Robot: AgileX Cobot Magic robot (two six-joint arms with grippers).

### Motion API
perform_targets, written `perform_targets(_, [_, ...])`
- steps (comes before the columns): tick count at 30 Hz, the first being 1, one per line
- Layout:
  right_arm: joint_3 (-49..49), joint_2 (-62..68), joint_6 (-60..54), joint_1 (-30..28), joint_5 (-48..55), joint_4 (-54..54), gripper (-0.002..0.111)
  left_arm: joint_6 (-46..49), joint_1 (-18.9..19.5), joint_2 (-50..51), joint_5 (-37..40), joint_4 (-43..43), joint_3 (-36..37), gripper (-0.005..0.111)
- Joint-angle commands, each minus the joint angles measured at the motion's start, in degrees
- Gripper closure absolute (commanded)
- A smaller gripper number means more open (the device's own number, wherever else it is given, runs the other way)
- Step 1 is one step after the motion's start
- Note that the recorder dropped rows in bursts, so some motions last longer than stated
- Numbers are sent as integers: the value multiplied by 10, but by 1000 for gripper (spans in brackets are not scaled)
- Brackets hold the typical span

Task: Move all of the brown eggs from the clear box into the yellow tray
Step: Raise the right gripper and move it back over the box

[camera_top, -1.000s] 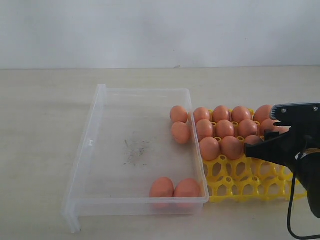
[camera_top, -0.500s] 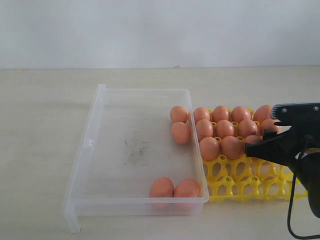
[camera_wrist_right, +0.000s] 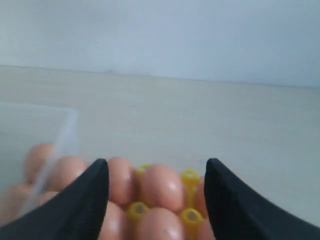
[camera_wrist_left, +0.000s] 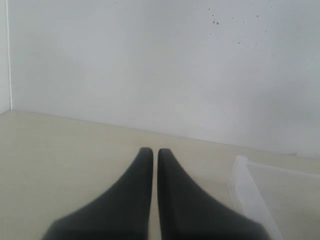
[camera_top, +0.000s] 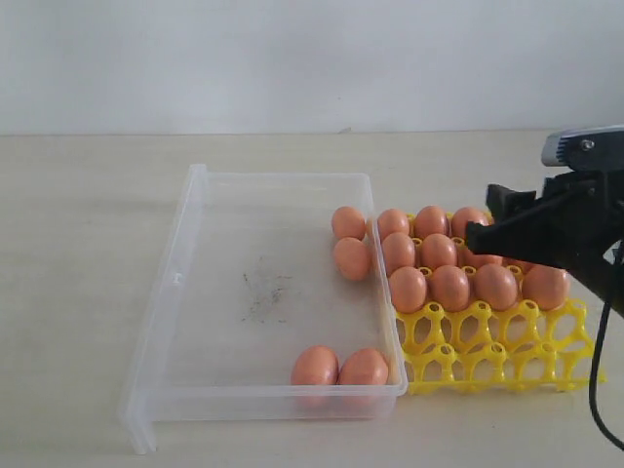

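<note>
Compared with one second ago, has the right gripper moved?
Yes. Against the yellow tray, which stayed put, the right gripper has risen in the exterior view, from the tray's middle toward its far rows.

One box [camera_top: 234, 234], one tray [camera_top: 480, 316], four eggs [camera_top: 352, 258] in the box, at least ten in the tray, some possibly hidden.

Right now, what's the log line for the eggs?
clear box: four brown eggs inside | yellow tray: front cups empty | right gripper: open, empty, over tray | left gripper: shut
</note>
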Motion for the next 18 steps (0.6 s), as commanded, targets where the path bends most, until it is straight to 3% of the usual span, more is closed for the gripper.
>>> perform_targets(1, [-28, -50, 201, -1, 84, -251, 62, -5, -1, -1, -2, -5, 2, 103])
perform_targets(4, [-68, -56, 376, -1, 119, -461, 84, -5, -1, -1, -2, -5, 2, 103])
perform_targets(6, [-94, -54, 479, -1, 118, -601, 105, -5, -1, -1, -2, -5, 2, 103])
perform_targets(10, [-138, -54, 626, -1, 120, -753, 108, -5, -1, -1, -2, -5, 2, 103])
perform_targets(18, [-197, -54, 743, -1, 245, -884, 108, -5, -1, -1, -2, -5, 2, 103])
